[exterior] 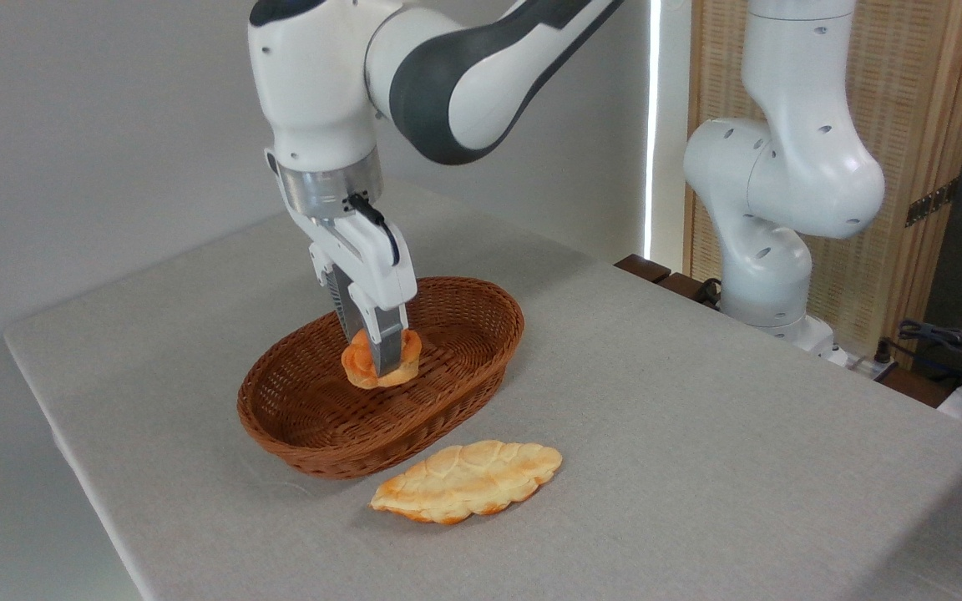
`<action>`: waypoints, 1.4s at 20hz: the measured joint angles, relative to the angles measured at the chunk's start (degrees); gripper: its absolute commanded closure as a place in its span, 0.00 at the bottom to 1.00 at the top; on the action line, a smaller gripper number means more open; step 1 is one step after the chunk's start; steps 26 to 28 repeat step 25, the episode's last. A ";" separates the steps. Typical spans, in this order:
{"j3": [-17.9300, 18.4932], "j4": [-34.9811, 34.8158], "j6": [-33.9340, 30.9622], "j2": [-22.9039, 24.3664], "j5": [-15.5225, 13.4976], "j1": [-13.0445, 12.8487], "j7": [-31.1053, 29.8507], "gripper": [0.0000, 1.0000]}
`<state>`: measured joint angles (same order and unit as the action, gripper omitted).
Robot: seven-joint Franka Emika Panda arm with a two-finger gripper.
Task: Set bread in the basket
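Observation:
The bread [402, 361], a small round orange-golden bun, hangs tilted inside the oval brown wicker basket [473, 376], over its middle. My gripper [379, 367] points down into the basket and is shut on the bun, with one grey finger across its front. Whether the bun touches the basket floor I cannot tell.
A flat, pale-golden leaf-shaped bread [467, 482] lies on the grey tablecloth just in front of the basket. The arm's white base [769, 275] stands at the table's far right edge, with cables and a wooden screen behind it.

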<state>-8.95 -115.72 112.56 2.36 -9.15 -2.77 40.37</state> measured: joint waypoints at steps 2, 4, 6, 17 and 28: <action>0.00 0.05 0.00 -0.34 0.00 0.05 -0.51 0.00; 0.00 0.10 0.00 -0.33 0.00 0.11 -0.67 0.00; 0.00 0.20 0.00 -0.32 0.00 0.14 -0.70 0.00; 2.78 3.24 -0.99 2.22 4.11 0.84 -0.71 0.00; 9.44 8.66 -5.80 2.90 6.24 1.17 0.82 0.00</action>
